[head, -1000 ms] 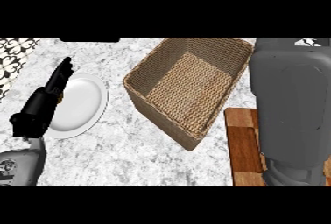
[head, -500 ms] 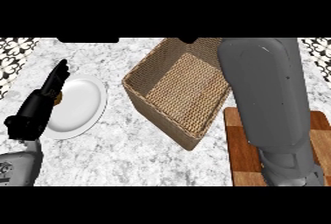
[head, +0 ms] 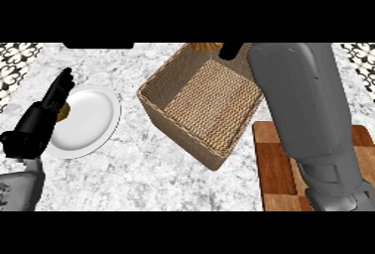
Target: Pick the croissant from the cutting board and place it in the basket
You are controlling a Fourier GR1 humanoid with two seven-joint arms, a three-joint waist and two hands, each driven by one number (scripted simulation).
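The wicker basket [head: 205,101] stands at the middle of the counter, its inside bare. My right forearm reaches from the lower right across the basket's right side. Only a bit of my right hand [head: 231,49] shows at the top edge, curled beside a brown piece of the croissant [head: 207,46], which hangs over the basket's far rim. The rest of the hand and croissant is cut off. The wooden cutting board [head: 277,166] lies at the lower right, partly under the forearm. My left hand [head: 42,116] rests open at the left, fingers straight.
A white plate [head: 88,121] lies left of the basket, partly under my left hand. A small brown thing [head: 64,112] shows at the plate's left rim beside the fingers. Marble counter lies between plate and basket.
My right forearm has swung left from over the cutting board to over the basket's right side. The croissant now shows at the far rim. The left hand has moved slightly left.
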